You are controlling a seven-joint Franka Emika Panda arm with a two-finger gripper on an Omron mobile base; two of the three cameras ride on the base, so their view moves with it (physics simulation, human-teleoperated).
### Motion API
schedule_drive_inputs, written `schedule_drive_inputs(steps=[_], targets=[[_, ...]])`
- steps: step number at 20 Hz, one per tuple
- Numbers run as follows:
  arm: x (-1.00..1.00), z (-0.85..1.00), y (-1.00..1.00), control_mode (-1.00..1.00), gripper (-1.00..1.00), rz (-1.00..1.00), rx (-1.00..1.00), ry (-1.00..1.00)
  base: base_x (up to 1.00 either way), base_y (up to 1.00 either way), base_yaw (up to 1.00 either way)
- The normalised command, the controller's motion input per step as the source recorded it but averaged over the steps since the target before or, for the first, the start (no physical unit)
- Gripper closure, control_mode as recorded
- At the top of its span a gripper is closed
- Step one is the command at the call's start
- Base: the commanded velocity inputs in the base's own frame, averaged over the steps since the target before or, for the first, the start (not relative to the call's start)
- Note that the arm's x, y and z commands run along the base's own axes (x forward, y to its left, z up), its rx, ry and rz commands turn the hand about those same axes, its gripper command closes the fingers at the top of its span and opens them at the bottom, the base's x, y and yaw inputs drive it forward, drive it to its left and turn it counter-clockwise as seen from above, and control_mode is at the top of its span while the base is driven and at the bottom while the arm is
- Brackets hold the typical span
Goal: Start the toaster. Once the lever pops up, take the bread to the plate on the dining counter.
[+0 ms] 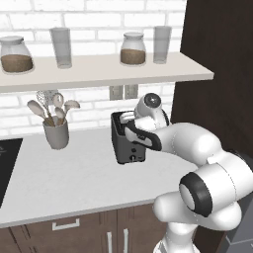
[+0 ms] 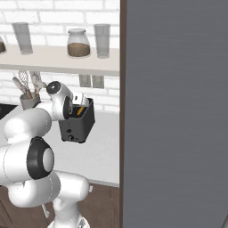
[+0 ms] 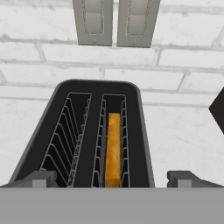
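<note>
White brick backed the pale desk [image 1: 74,178], where the toaster [image 1: 127,143] stood partly hidden by the arm. Bread [image 3: 113,148] sat in its right slot. Spread empty, the hand [image 3: 111,178] hovered above; utensil cup [image 1: 56,133] at nine o'clock.

White arm bent at the elbow, reaching forward, wrist turned so the gripper [image 3: 111,177] points downward. Its two dark fingers [image 3: 41,178] are spread wide apart, holding nothing.
</note>
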Motion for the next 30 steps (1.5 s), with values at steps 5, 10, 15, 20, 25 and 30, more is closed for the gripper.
schedule_drive_inputs(steps=[5,10,15,20,25,30], targets=[[0.0,0.0,0.0,-1.0,-1.0,0.0,0.0,0.0,0.0,0.0,0.0],[0.0,0.0,0.0,-1.0,-1.0,0.0,0.0,0.0,0.0,0.0,0.0],[0.0,0.0,0.0,-1.0,-1.0,0.0,0.0,0.0,0.0,0.0,0.0],[0.0,0.0,0.0,-1.0,-1.0,0.0,0.0,0.0,0.0,0.0,0.0],[0.0,0.0,0.0,-1.0,-1.0,0.0,0.0,0.0,0.0,0.0,0.0],[0.0,0.0,0.0,-1.0,-1.0,0.0,0.0,0.0,0.0,0.0,0.0]])
